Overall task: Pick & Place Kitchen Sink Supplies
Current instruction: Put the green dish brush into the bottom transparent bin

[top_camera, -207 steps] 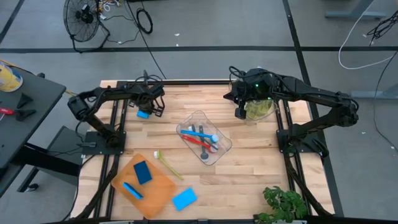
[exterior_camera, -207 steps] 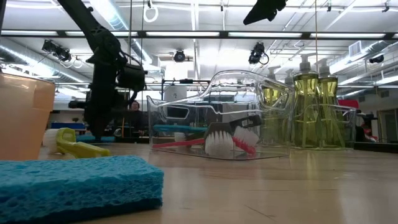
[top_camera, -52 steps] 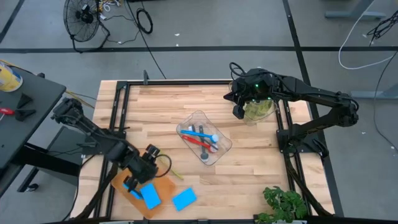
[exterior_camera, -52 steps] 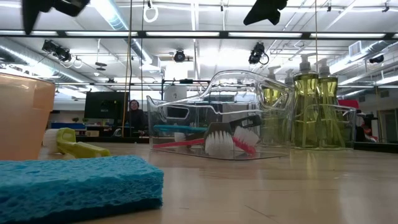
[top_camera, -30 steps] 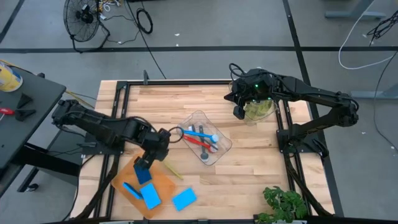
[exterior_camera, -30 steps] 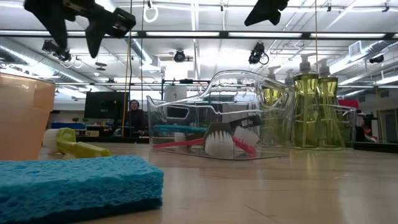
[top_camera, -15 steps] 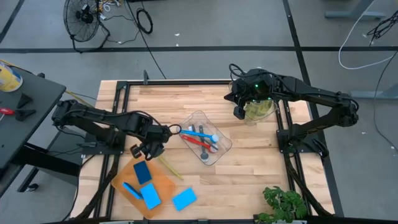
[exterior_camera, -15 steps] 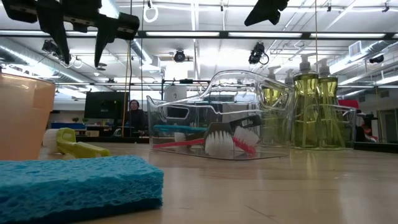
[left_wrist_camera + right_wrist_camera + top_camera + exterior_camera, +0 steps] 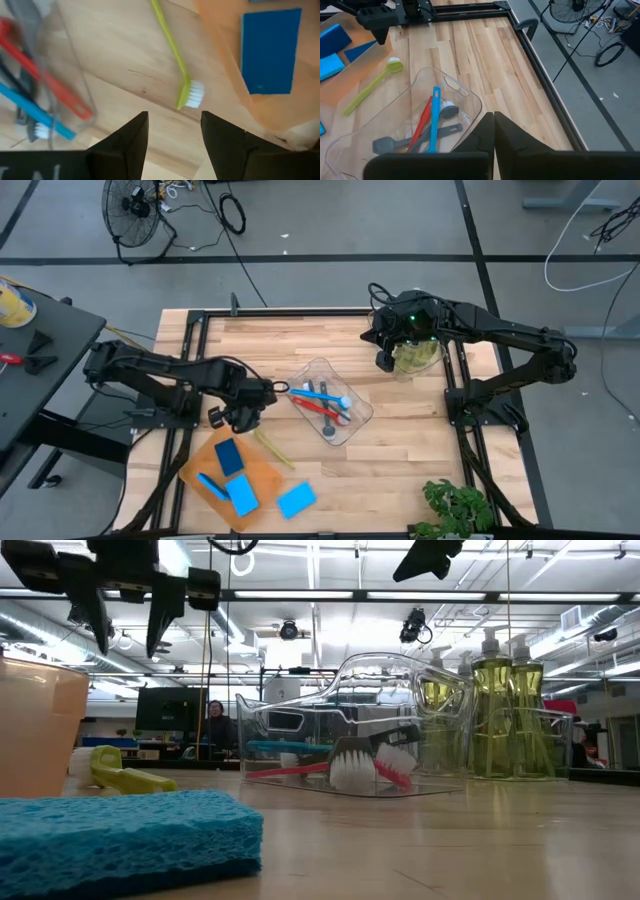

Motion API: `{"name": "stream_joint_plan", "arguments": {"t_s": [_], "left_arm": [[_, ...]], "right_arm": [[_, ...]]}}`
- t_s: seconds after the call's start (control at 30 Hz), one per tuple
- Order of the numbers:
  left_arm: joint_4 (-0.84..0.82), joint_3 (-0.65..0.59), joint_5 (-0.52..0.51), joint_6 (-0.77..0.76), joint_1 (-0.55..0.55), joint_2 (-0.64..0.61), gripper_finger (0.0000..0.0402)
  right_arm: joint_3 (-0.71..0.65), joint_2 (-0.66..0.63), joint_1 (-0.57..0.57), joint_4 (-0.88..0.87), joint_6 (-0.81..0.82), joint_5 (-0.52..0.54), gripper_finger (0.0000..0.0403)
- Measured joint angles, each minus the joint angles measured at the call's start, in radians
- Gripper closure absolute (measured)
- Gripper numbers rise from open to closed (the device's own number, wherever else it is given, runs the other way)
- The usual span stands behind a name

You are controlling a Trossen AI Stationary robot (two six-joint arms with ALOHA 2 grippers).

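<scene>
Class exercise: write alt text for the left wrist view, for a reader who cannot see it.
The left gripper, fingers apart and empty, hangs above a yellow-green brush lying on the wooden table. To one side, a clear tub holds red and blue brushes; to the other, an orange tray holds a blue sponge.

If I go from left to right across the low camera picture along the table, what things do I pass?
Orange tray → yellow-green brush → clear tub with brushes → soap bottles. The blue sponge lies in front, spread under the first two.
</scene>
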Motion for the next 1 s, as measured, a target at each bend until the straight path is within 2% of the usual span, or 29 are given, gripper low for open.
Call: {"name": "stream_joint_plan", "arguments": {"t_s": [0.3,0.53,0.63,0.87,1.0], "left_arm": [[0.026,-0.066,0.002,0.089,0.000,0.000,0.0216],[0.069,-0.094,0.002,0.088,-0.001,0.001,0.0216],[0.136,-0.094,0.002,0.086,-0.001,0.000,0.0216],[0.383,-0.092,0.007,-0.164,-0.002,0.001,0.0216],[0.454,-0.091,0.100,-0.269,-0.002,0.000,0.0216]], "right_arm": [[0.000,0.000,0.000,0.000,-0.020,0.000,0.0396],[0.000,0.000,0.000,0.000,-0.020,0.000,0.0396],[0.000,0.000,0.000,0.000,-0.020,0.000,0.0396],[0.000,0.000,0.000,0.000,-0.020,0.000,0.0396],[0.000,0.000,0.000,-0.002,-0.020,0.000,0.0396]]}}
